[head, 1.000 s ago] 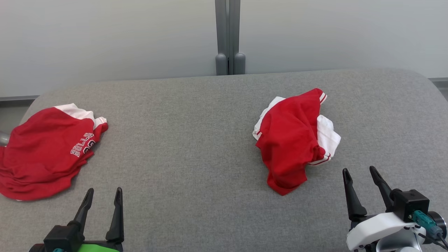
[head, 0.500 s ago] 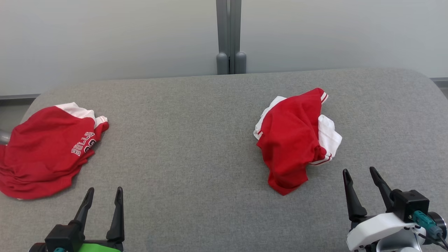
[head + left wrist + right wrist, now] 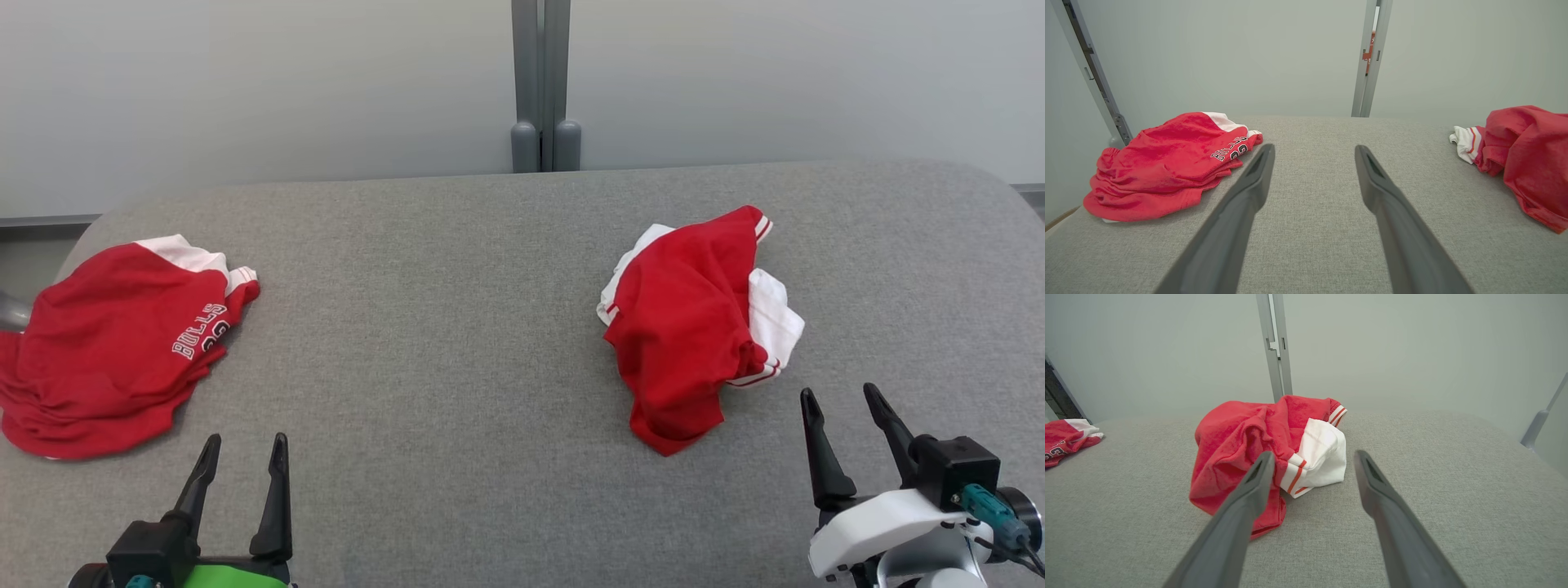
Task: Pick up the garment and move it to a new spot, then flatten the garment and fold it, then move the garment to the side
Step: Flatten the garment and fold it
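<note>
Currently, a crumpled red and white garment (image 3: 694, 327) lies right of centre on the grey tabletop (image 3: 457, 310), just beyond the right end effector (image 3: 840, 394), whose fingers are spread and empty. A second red garment (image 3: 114, 351) sits at the left edge, near the left end effector (image 3: 246, 441), likewise released.

Just ahead of my dark-fingered right gripper (image 3: 839, 392), I am viewing a red garment (image 3: 686, 327) with white panels and red-striped white cuffs. Left of my left gripper (image 3: 246, 438), a second red-and-white garment (image 3: 114, 343) is showing white lettering, dark-outlined. Mottled grey fabric is covering the table (image 3: 441, 327).
</note>
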